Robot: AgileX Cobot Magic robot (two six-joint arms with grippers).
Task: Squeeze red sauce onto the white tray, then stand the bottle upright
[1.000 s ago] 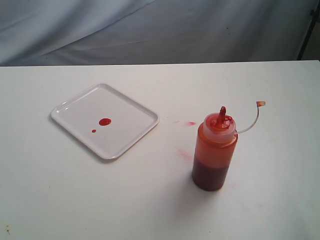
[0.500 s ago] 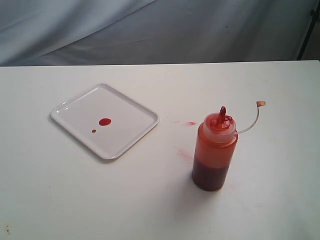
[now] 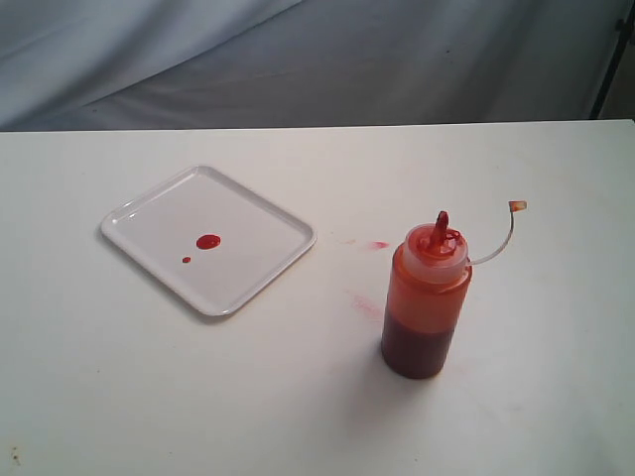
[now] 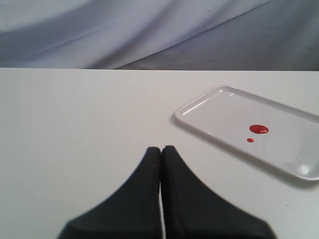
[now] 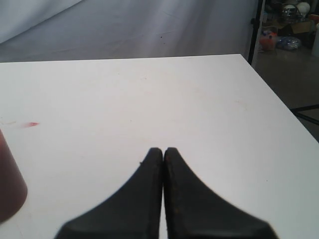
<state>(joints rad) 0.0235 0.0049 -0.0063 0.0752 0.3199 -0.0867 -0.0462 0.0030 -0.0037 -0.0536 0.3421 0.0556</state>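
On the left gripper [image 4: 161, 149] the black fingers [image 4: 147, 172] are pressed tight together, gripping nothing. The arm is held low over the counter [image 3: 298, 407] with the white tray [image 4: 224, 112] ahead. The right gripper [image 5: 163, 149] matches, its fingers closed up empty and aimed at the counter's far edge. The bottle [image 3: 425, 307] stands upright right of centre toward the front edge, and the red sauce [image 3: 208, 241] dots the tray on the left half.

Soft even light, faint shadows
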